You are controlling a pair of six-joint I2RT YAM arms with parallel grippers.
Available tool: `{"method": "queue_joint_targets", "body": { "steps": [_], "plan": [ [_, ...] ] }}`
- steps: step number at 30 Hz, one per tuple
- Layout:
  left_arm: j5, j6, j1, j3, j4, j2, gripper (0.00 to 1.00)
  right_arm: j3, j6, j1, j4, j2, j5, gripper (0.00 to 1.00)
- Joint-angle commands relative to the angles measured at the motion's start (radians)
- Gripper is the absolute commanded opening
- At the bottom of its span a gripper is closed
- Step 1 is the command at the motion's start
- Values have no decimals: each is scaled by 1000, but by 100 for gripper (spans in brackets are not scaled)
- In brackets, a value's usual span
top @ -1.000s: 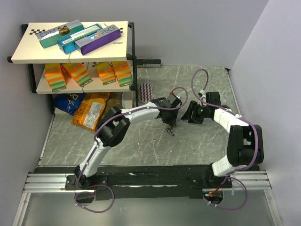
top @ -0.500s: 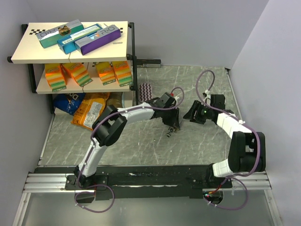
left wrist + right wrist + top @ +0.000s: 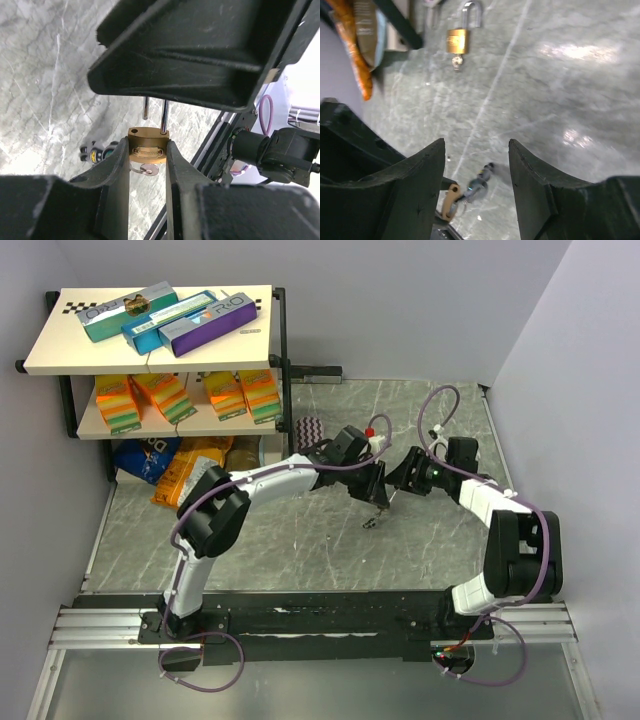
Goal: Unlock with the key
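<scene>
Pinching small brass padlock (image 3: 147,144) steady, left gripper (image 3: 147,152) presents raised shackle, opposite tiny silver key (image 3: 148,170) stuck in lock's underside, toward right gripper (image 3: 476,150): jaws wide, nothing held, lined up prob. to take shackle.

A robot lab: walled marble tabletop (image 3: 300,550) (stocked shelf (image 3: 60,350) alongside).

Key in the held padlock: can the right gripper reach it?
Probably not from where it is now. The right gripper is open and at the shackle side, away from the key, which pokes out of the padlock in the left gripper, the lock between.
</scene>
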Motion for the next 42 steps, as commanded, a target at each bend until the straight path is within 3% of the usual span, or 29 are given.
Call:
{"method": "queue_joint_targets", "body": {
  "steps": [1,10,16,20,25,33,36,39,40,42],
  "plan": [
    [13,4,2,-13,46,-59,1,2,51,-6,155,46,-149,59],
    [-59,-56,12,-8,81,-46,1,-3,69,-6,163,55,-224,54],
    [-125,-88,32,-22,87,-44,1,2,51,-6,136,65,-237,38],
    [-175,-90,39,-19,71,-32,1,31,8,-6,60,75,-178,28],
    [-145,-90,42,-22,93,-27,1,67,-41,-5,-44,95,-99,24],
    [-212,-62,43,34,25,8,1,144,-87,-3,-215,120,40,22],
    [-177,-50,43,47,27,16,1,170,-90,-3,-261,134,93,25],
    [-154,-51,43,19,61,-4,1,166,-89,-6,-255,103,104,38],
    [-145,-51,46,9,61,-7,1,166,-86,-5,-255,92,96,48],
    [-128,-42,49,8,52,-15,1,164,-86,-6,-238,53,86,53]
  ]
}}
